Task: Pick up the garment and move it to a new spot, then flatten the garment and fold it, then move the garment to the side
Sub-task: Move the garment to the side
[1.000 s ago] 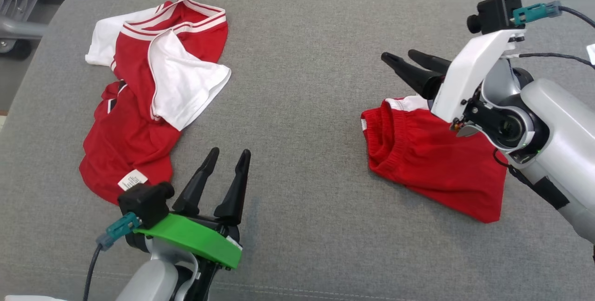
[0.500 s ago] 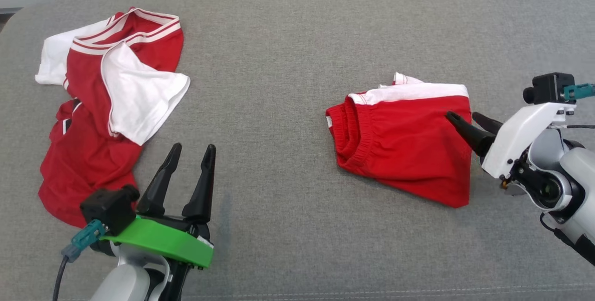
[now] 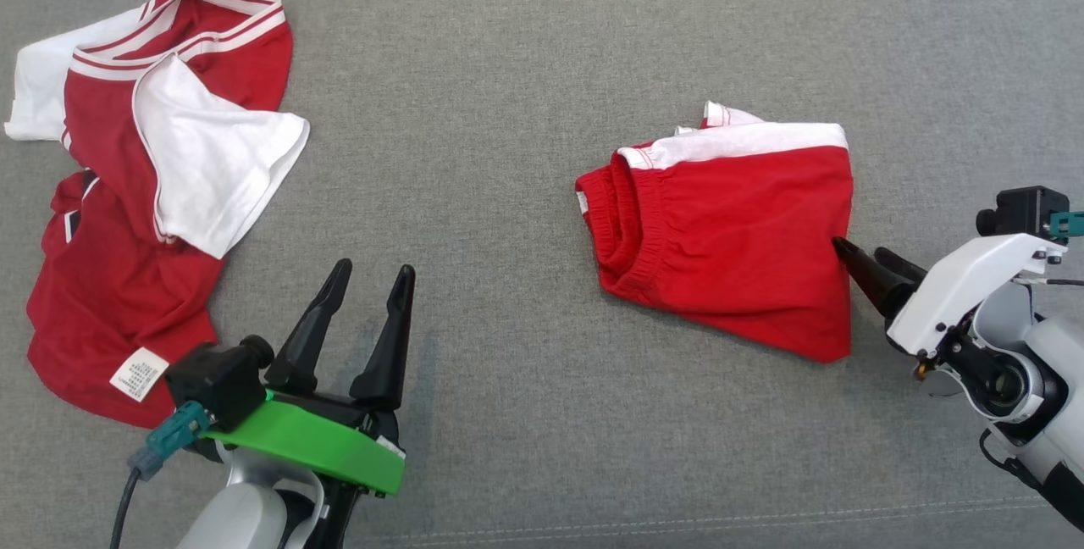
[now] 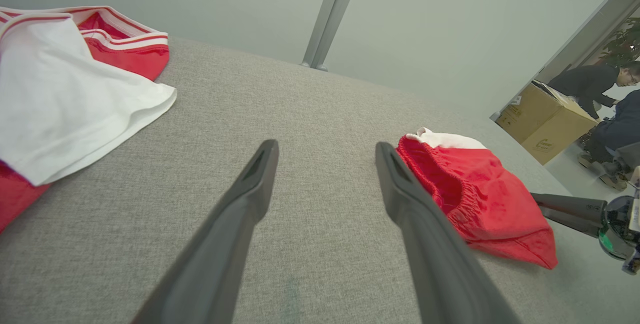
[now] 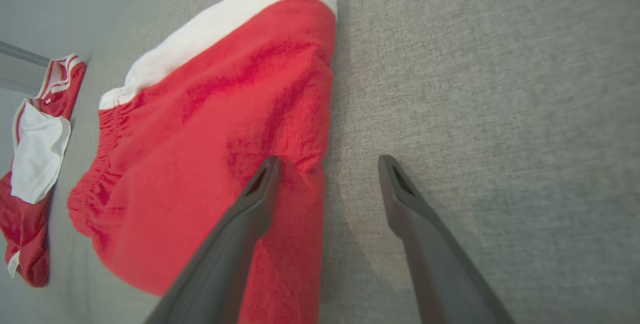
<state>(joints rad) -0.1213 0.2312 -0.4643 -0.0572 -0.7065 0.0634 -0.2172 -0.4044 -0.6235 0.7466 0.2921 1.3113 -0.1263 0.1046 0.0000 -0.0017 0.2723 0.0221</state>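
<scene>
Matt red cloth shorts (image 3: 737, 235) lie on coarse grey woven upholstery (image 3: 508, 108); fingers (image 3: 389, 337) smooth dark plastic.

A cardboard box (image 4: 547, 124) sits near a person (image 4: 585, 81).

Wide bare grey surface (image 3: 474, 151) between crumpled jersey (image 3: 110, 278) at left and folded red shorts (image 3: 737, 244) at right

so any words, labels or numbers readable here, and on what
white care tag at the hem of the crumpled red and white jersey: rows of dark print, too small to read
small white tag at the waistband of the folded red shorts: no print can be made out
brown cardboard box in the left wrist view: a dark mark on its side, too blurred to read
</scene>
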